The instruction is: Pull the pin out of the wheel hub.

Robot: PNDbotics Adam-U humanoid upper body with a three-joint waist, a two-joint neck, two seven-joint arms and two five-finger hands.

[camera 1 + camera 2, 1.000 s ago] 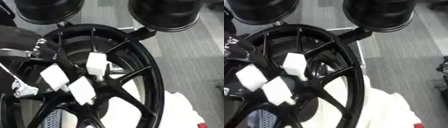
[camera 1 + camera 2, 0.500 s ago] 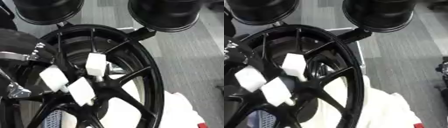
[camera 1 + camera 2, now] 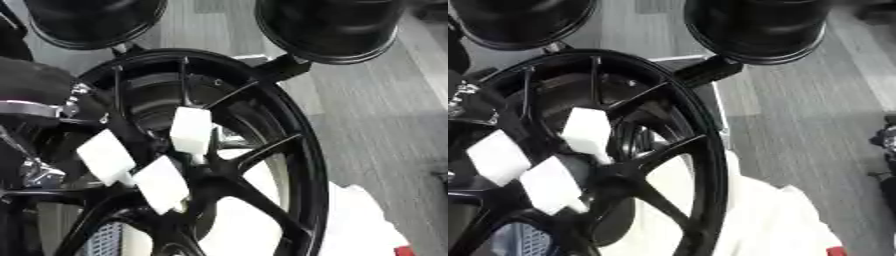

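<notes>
Black multi-spoke wheel (image 3: 262,150) fills the near field, rim upright and tilted. White cube-headed pins stand spread apart around the hub (image 3: 197,165). White cloth (image 3: 772,225) lies beside the rim; grey floor (image 3: 376,115) beyond.

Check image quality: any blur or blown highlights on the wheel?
Left eye view: wheel spokes soft, white blocks near clipped, no surface detail. Right eye view: same softness, white cloth washed out, black rim swallows detail in shadow.
</notes>
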